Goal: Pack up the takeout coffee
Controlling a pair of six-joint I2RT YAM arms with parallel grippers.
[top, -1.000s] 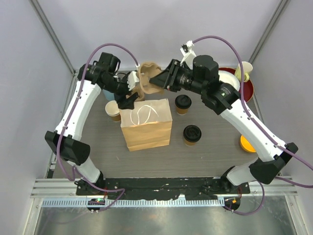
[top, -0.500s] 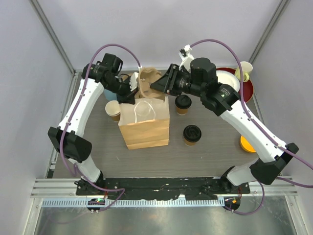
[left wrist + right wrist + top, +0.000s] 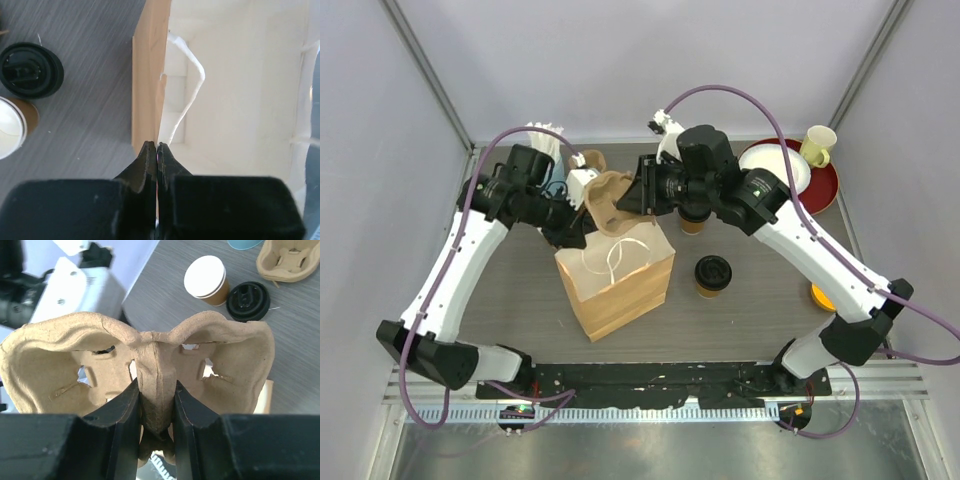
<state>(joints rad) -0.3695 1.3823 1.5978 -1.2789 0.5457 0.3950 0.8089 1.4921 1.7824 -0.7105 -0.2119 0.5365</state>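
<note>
Up front, a brown paper bag (image 3: 620, 285) stands open and a little askew on the grey worktop (image 3: 760, 310). Just to its right, apart from it, sits one paper coffee cup (image 3: 712, 274) with a black lid. The left tool (image 3: 156, 151) is pinched tight on the bag's far-left rim, the paper wall caught between its fingers. Just above the far side of the bag's mouth, the right tool (image 3: 155, 390) grips a moulded pulp cup carrier (image 3: 150, 352) by its middle ridge, fingers narrow around it. Beyond that, the second lidded cup (image 3: 692, 222) stands on the worktop, partly hidden under the right arm. Farther back on the right are a red plate (image 3: 828, 182) carrying a white plate (image 3: 770, 160), and a pale mug (image 3: 819, 145).
</note>
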